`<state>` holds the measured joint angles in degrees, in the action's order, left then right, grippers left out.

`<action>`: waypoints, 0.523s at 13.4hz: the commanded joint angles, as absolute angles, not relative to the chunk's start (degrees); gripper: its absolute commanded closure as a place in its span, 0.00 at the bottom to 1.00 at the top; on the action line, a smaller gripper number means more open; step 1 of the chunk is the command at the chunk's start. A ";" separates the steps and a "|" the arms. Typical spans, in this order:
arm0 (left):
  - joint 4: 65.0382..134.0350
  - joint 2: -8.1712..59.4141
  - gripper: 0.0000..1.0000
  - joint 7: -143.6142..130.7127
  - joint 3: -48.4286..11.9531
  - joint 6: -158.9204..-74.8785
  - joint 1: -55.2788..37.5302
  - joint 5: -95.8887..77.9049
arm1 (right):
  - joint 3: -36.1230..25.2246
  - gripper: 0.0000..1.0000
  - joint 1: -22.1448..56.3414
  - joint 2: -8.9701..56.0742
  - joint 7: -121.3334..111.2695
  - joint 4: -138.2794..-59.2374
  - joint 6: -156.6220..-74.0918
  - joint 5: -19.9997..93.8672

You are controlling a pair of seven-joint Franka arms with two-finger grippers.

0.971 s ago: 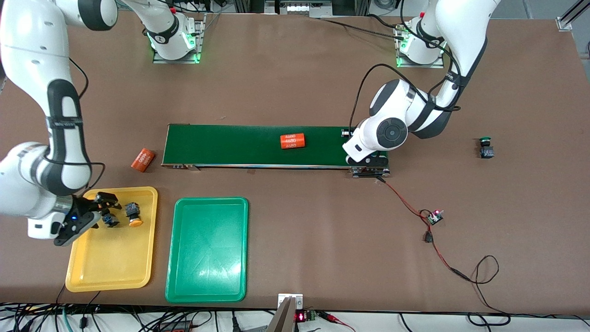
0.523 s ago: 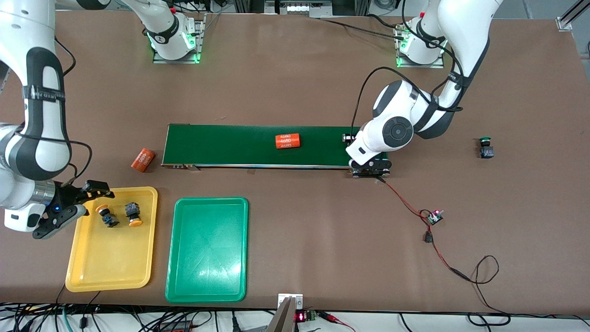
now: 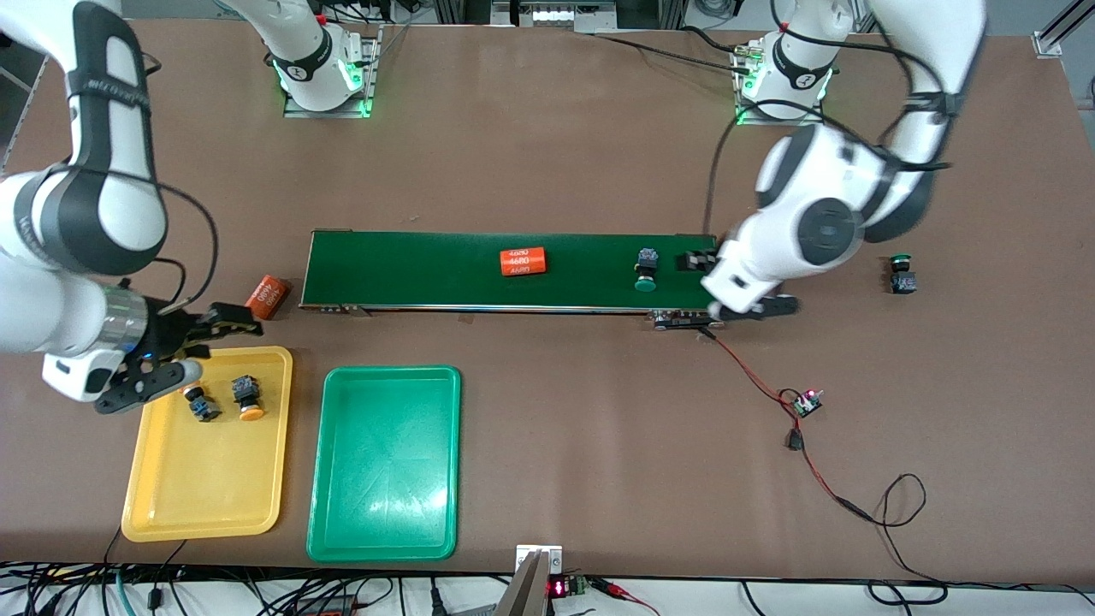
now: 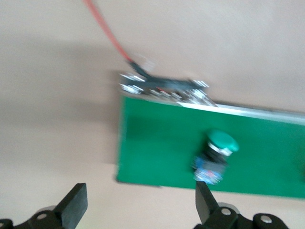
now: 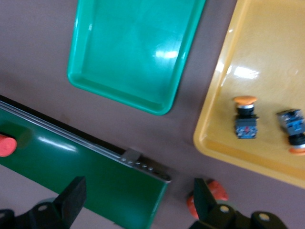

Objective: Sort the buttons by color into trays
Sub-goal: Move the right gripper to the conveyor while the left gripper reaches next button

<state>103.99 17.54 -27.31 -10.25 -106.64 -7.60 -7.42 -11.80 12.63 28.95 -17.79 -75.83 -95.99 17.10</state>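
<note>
Green button (image 3: 646,269) rides the conveyor belt (image 3: 428,269) at frame centre-right, left gripper (image 3: 742,289) released beside it; right gripper (image 3: 184,351), empty and spread over the yellow tray (image 3: 205,488), risks a late catch.

A broad brown surface (image 3: 547,154) fills nearly the whole front view, matte and evenly lit, with soft shadows. Along the edge nearest the front camera runs a pale strip crowded with tangled black cables (image 3: 214,590), and a small metal bracket (image 3: 539,560) sits at the middle of that edge. At the edge farthest from the camera stand bits of aluminium framing (image 3: 547,13). A slanted metal rail (image 3: 1061,30) shows at the corner toward the left arm's end. Grey floor (image 3: 958,13) shows past that edge.
</note>
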 commanded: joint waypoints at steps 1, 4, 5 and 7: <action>103.80 16.96 0.00 -25.77 -3.71 -104.33 -5.81 -5.38 | -11.78 0.00 15.81 26.81 -5.41 -76.82 -94.66 15.91; 104.94 17.66 0.00 -17.17 -1.06 -103.89 -1.25 -1.16 | -11.69 0.00 20.28 25.76 12.92 -76.82 -91.33 13.19; 105.12 17.84 0.00 -13.14 -1.05 -103.89 0.51 0.34 | -11.69 0.00 21.87 25.66 19.97 -76.82 -90.88 12.66; 105.90 18.98 0.00 -3.57 -1.05 -104.24 4.46 5.86 | -11.69 0.00 24.51 25.66 22.77 -76.82 -90.88 6.45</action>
<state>105.27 18.36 -11.30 -0.77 -104.54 1.66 1.78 -11.57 22.43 27.03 18.57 -75.83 -91.62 11.02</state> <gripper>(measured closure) 0.000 0.000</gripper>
